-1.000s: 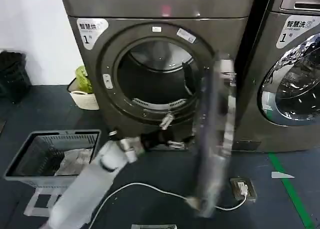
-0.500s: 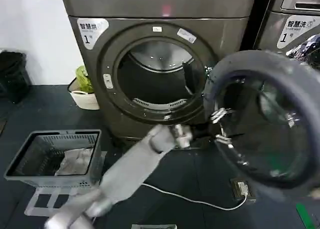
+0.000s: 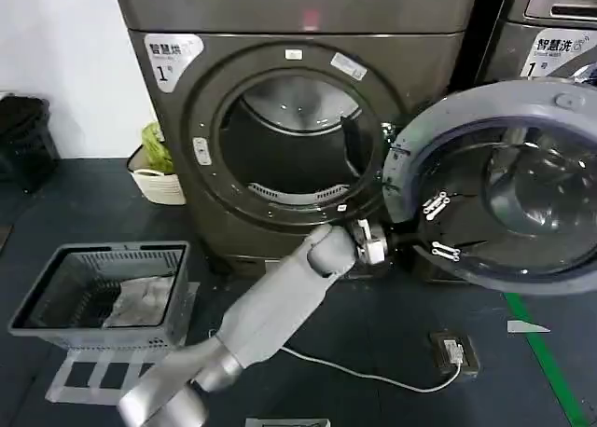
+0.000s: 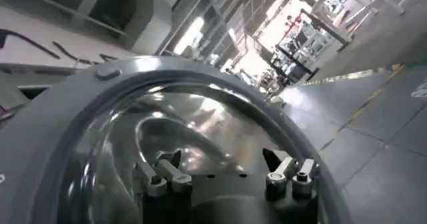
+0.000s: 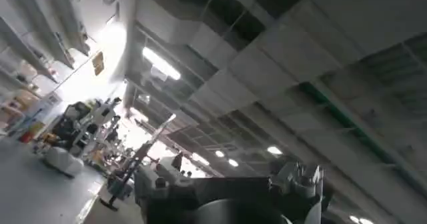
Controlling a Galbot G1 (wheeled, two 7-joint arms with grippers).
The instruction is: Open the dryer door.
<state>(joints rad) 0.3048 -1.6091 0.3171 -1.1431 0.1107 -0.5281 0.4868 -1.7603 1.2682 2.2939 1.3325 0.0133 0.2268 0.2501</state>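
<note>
Grey dryer door (image 3: 504, 180) open, right edge cropped.

A grey slatted plastic laundry basket (image 3: 98, 292) sits on the dark floor with pale cloth (image 3: 138, 302) inside. A white woven basket (image 3: 157, 185) holding something green stands by the wall. A white cable (image 3: 373, 378) runs to a floor socket (image 3: 451, 352).

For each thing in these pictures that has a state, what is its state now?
Round grey dryer door: swung wide open to the right.
Dark dryer drum: exposed, looks empty.
Grey plastic laundry basket: upright, cloth inside.
Left gripper: at the door's inner rim, open.
Right gripper: aimed at the ceiling.
</note>
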